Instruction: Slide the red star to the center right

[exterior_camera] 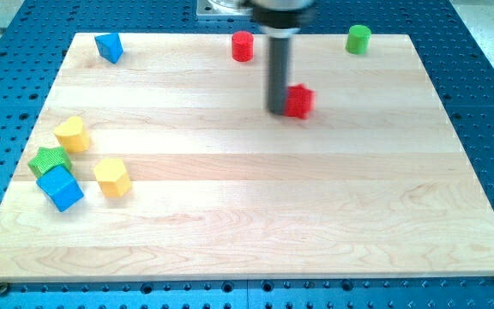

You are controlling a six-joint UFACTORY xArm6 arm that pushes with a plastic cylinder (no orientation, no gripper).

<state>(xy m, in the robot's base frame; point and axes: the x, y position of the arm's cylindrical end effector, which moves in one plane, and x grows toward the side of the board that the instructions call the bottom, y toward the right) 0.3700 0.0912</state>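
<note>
1. The pale wooden surface (256, 223) lies on a blue perforated base (487, 103).
2. There is no pincer; my tip (278, 111) touches the red star (298, 101) at its left, upper centre.

red star (299, 100) | small, red, points blurred | flat on desk | upper middle of frame, slightly right of centre | touching rod's right side

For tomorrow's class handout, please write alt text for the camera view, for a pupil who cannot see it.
My tip touches the left side of a red star on a wooden board, above centre. A blue block, red cylinder and green cylinder line the top edge; a yellow heart, green star, blue cube and yellow block cluster at left.
</note>
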